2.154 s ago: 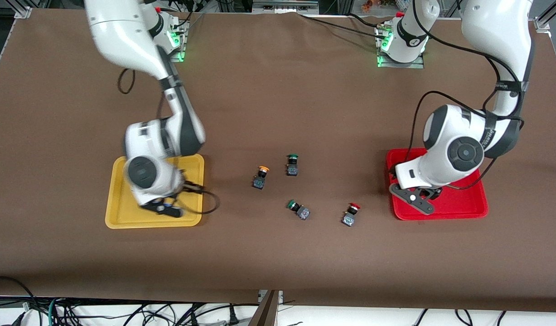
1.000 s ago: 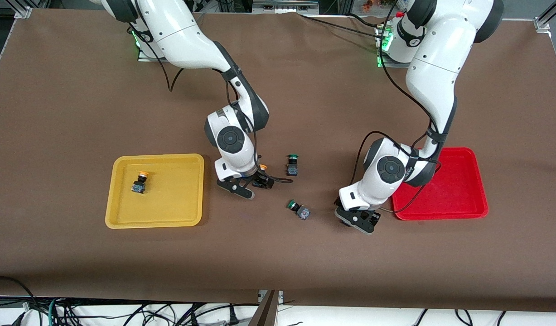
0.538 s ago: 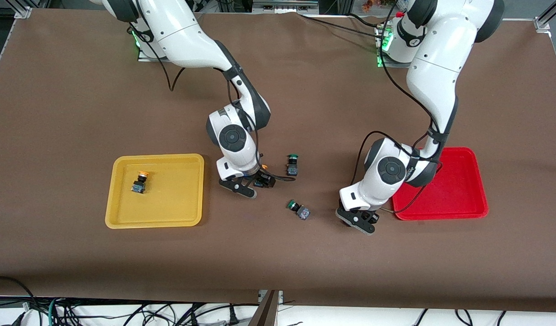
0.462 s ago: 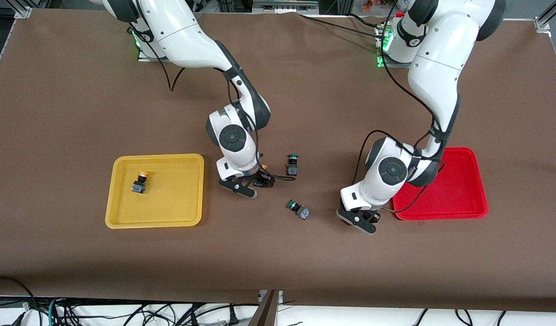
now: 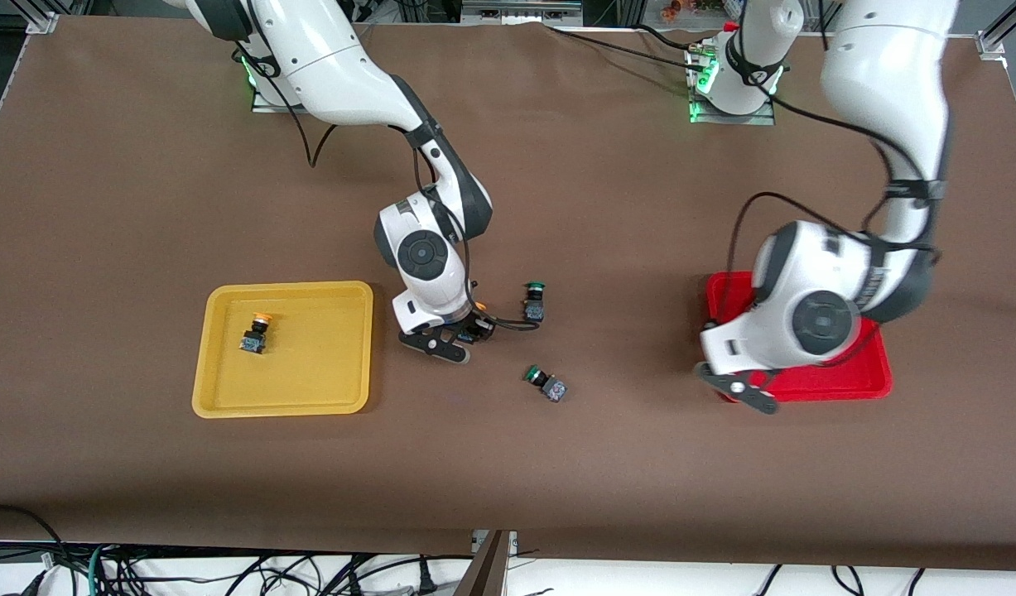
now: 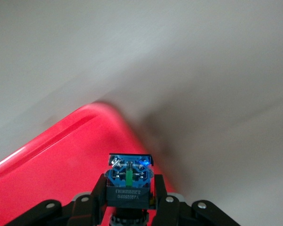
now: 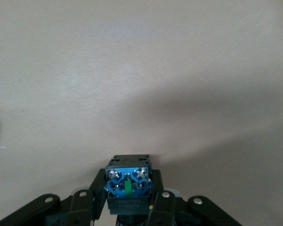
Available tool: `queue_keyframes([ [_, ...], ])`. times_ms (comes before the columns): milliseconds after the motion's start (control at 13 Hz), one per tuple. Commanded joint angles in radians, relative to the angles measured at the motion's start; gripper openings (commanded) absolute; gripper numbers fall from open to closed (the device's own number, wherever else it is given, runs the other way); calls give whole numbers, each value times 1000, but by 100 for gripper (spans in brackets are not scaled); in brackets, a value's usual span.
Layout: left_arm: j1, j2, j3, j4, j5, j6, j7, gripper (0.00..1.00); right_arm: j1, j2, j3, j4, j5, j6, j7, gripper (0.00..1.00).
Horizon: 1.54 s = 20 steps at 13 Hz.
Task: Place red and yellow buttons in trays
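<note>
Over the red tray (image 6: 47,155), left gripper (image 6: 130,200) clamps a button (image 6: 129,178) by its stiff, light body; right gripper (image 7: 127,200) pinches another button (image 7: 127,186) likewise.

Cap of held switch (image 6: 129,181): hidden below the picture's edge in the left wrist view; its colour cannot be told.
Cap of second held switch (image 7: 128,187): cut off likewise in the right wrist view.
Red tray (image 5: 868,377): largely covered by the left arm in the front view.
Left gripper (image 6: 129,207): the fingers are shown up to their tips.
Red tray corner: blurred in the left wrist view.
</note>
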State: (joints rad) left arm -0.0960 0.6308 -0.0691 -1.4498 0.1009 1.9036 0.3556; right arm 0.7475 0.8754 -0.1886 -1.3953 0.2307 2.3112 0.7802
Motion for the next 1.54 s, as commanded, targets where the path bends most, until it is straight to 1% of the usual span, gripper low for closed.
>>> queue_keyframes([
  [0,140,1,-23,-76,16,47,213,1,-139,-81,8,22,19,-183,-235,0],
  [154,192,0,-31,-173,5,177,313,1,-244,-108,6,25,19,-286,-426,0],
  [231,197,0,-31,-211,5,231,336,6,-282,-119,6,24,16,-320,-519,0],
  [308,199,0,-31,-222,5,245,339,22,-313,-121,2,19,13,-352,-576,0],
  [385,199,0,-31,-225,5,246,339,71,-336,-119,-9,12,12,-395,-604,0],
  [462,200,-5,-31,-225,5,244,351,100,-358,-115,-9,-4,10,-403,-616,0],
  [615,200,-55,-29,-221,5,233,400,100,-372,-101,-11,-57,7,-357,-619,0],
  [692,200,-91,-29,-215,5,203,399,100,-370,-95,-11,-88,7,-321,-619,0],
  [769,199,-138,-29,-201,5,140,382,100,-372,-95,-11,-99,7,-308,-619,5],
  [846,196,-189,-31,-175,2,73,350,100,-378,-98,-12,-91,7,-311,-621,88],
  [923,196,-225,-31,-152,2,10,289,100,-387,-105,-14,-85,4,-312,-631,100],
  [1000,191,-262,-31,-126,2,-56,208,100,-390,-139,-20,-68,-4,-331,-633,100],
  [1077,185,-295,-32,-94,2,-117,131,100,-393,-173,-47,-47,-26,-393,-634,100],
  [1231,179,-339,-73,-17,5,-274,-39,100,-395,-237,-87,31,-73,-578,-694,100],
  [1385,177,-365,-113,63,14,-415,-220,100,-393,-323,-138,88,-76,-737,-754,100],
  [1462,177,-367,-132,93,17,-479,-304,100,-393,-376,-147,97,-76,-803,-751,100],
])
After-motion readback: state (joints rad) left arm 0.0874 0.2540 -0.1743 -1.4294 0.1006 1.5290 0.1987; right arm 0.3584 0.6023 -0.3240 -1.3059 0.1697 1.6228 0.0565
